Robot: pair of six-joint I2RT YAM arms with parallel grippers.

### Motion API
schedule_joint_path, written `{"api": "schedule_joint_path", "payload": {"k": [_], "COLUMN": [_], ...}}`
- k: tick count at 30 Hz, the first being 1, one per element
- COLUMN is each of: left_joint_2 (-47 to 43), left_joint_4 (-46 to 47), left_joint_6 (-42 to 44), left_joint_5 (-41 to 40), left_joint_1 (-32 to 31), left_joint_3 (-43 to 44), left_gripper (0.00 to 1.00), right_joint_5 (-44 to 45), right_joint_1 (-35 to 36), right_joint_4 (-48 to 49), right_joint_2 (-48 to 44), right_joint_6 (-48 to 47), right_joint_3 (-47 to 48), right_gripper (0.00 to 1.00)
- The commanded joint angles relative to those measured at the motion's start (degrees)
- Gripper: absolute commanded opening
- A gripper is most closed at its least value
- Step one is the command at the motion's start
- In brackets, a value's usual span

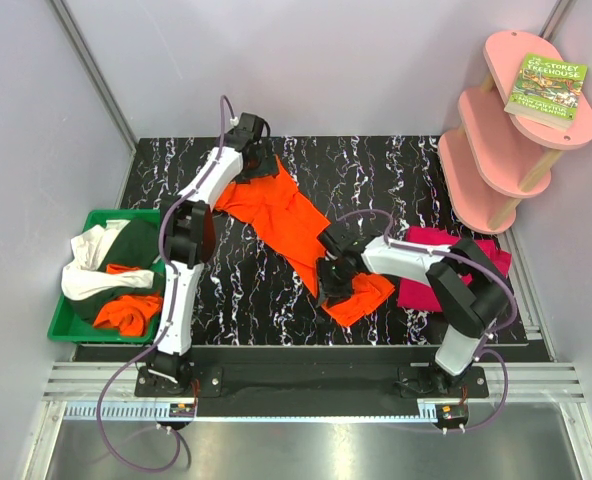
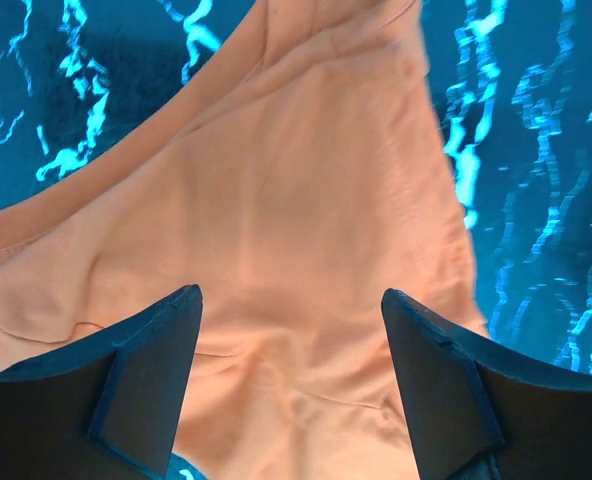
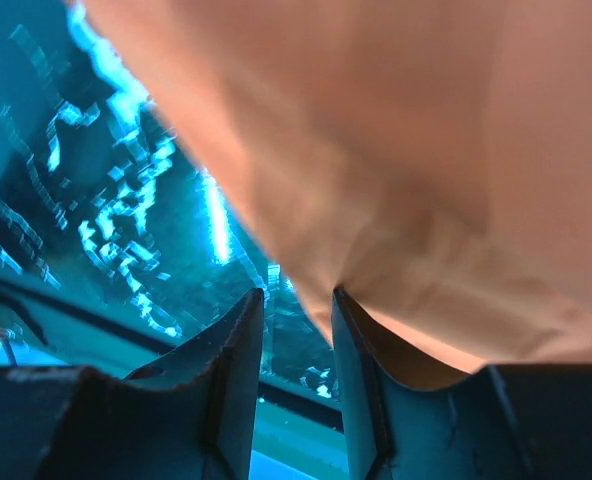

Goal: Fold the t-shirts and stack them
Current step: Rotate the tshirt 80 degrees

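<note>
A bright orange t-shirt (image 1: 286,215) lies stretched in a crumpled diagonal band across the black marbled table, from back left to front middle. My left gripper (image 1: 256,165) hovers over its far end. In the left wrist view that gripper (image 2: 291,295) is open wide, with the orange cloth (image 2: 296,180) lying below it. My right gripper (image 1: 328,285) is at the shirt's near end. In the right wrist view it (image 3: 297,295) is open, the gap bare, and orange cloth (image 3: 426,150) drapes over the outside of one finger. A magenta t-shirt (image 1: 416,292) lies folded under the right arm.
At the table's left a green bin (image 1: 61,325) holds white, dark green and orange shirts. At the back right stands a pink tiered shelf (image 1: 496,140) with a book (image 1: 548,88) on top. Grey walls close in the table.
</note>
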Motion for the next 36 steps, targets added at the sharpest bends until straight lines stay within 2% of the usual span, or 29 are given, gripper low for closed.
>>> {"api": "schedule_joint_path", "payload": {"k": [1, 6, 9, 12, 18, 25, 36], "left_joint_2": [-0.75, -10.42, -17.19, -21.07, -22.74, -21.25, -14.22], "left_joint_4": [-0.96, 2.72, 4.66, 5.11, 6.16, 8.98, 6.43], "left_joint_6": [-0.17, -1.15, -1.5, -3.25, -7.38, -6.43, -5.54], "left_joint_5": [1.81, -4.25, -5.92, -6.36, -5.49, -6.71, -8.21], "left_joint_1": [0.14, 0.14, 0.14, 0.14, -0.03, -0.47, -0.47], "left_joint_3": [1.15, -11.57, -19.57, -27.3, -37.78, -40.0, -31.13], "left_gripper": [0.79, 0.81, 0.81, 0.8, 0.74, 0.74, 0.76], "right_joint_5": [-0.09, 17.38, 23.03, 24.54, 27.18, 26.21, 21.21], "right_joint_1": [1.51, 1.07, 0.28, 0.19, 0.28, 0.36, 1.07], "right_joint_4": [-1.81, -3.4, -3.75, -3.92, -5.16, -4.37, -1.65], "right_joint_2": [-1.34, -11.88, -16.02, -15.77, -12.52, -11.46, -13.13], "right_joint_6": [-3.19, -3.28, -4.33, -7.57, -9.0, -6.28, -3.46], "right_joint_3": [3.56, 6.02, 8.57, 10.33, 8.58, 3.23, -3.46], "right_gripper": [0.41, 0.43, 0.45, 0.45, 0.43, 0.42, 0.41]}}
